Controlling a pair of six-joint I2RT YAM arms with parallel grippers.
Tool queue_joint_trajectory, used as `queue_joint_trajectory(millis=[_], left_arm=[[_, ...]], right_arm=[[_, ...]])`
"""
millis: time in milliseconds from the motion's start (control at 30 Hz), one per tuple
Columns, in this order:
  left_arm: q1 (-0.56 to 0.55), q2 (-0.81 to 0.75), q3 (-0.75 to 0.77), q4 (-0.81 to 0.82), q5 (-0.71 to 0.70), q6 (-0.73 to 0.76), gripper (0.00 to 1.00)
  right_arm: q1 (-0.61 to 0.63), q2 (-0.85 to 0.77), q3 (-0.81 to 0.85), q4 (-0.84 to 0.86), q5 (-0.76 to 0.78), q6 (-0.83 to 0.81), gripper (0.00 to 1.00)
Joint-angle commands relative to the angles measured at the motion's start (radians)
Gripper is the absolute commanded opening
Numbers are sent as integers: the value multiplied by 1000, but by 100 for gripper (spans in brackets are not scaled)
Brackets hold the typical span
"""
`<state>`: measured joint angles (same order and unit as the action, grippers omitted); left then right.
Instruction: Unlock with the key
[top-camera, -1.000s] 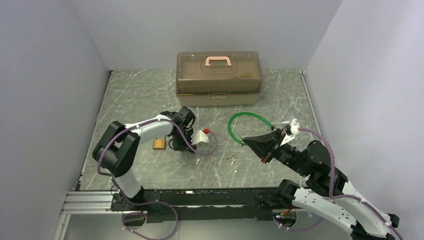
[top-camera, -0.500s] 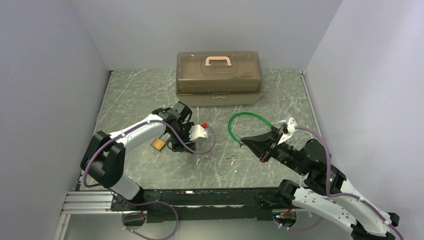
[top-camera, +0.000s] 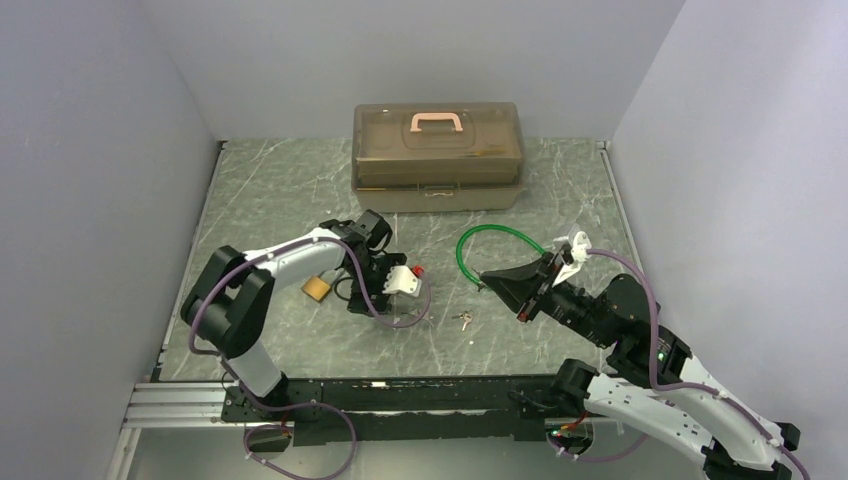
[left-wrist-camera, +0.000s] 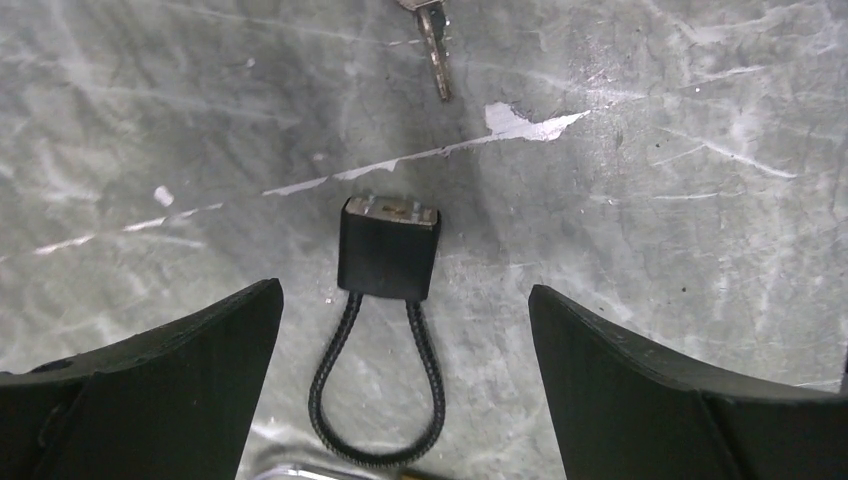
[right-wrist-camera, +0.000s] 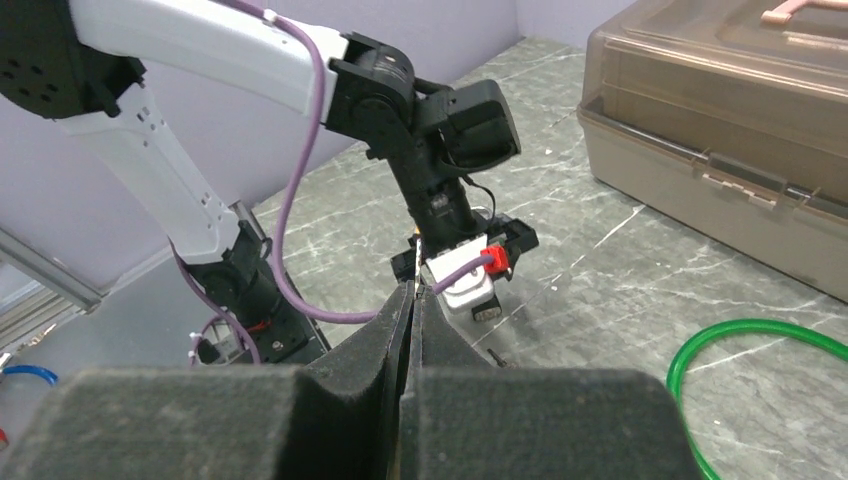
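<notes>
Standing beside the rig, I observe the left claw (left-wrist-camera: 402, 300) lowered over the grey marbled counter (top-camera: 280, 190) with its two dark fingers (left-wrist-camera: 190, 350) spread wide apart. It has hold of nothing. Between the fingers, touching neither, a small black lock (left-wrist-camera: 388, 250) lies flat on the counter, its braided cable loop trailing back toward the wrist. A silver key (left-wrist-camera: 433, 45) lies on the counter just beyond the lock's body, apart from it and outside the claw.

From above, a brass padlock (top-camera: 317, 288) rests on the counter just to the left of the left arm's wrist. A further small bunch of keys (top-camera: 462, 320) lies near the middle of the counter, between the two arms.

The right claw (right-wrist-camera: 412, 300) is raised off the counter and points toward the left arm, its foam-faced fingers pressed fully together. Whether anything thin is pinched between them cannot be made out. A green cable loop (top-camera: 496, 229) lies beside its tip.

A brown translucent toolbox (top-camera: 437, 160) with a pink handle stands closed at the far edge.
</notes>
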<state>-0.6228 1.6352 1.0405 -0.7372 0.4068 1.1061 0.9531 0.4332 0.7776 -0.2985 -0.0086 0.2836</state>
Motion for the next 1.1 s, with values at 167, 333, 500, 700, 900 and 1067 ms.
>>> queue_joint_trajectory(millis=[167,333,500,700,900,1067], left_arm=[[29,87,62,-30,135,174,86],[69,90,43,-36,177,199,72],[112,73,51,-60,236,207,72],[103,66,30,-35,244,210,68],[93,82,39,-29,224,207,67],[49,121,24,14,97,212,63]], right_arm=[[0,20,68,38,6,-22,0],[0,48,89,32,6,-32,0],[0,79,108,38,6,-30,0],[-1,130,134,48,5,-24,0],[0,162,150,58,-1,-17,0],[0,176,166,53,0,-15,0]])
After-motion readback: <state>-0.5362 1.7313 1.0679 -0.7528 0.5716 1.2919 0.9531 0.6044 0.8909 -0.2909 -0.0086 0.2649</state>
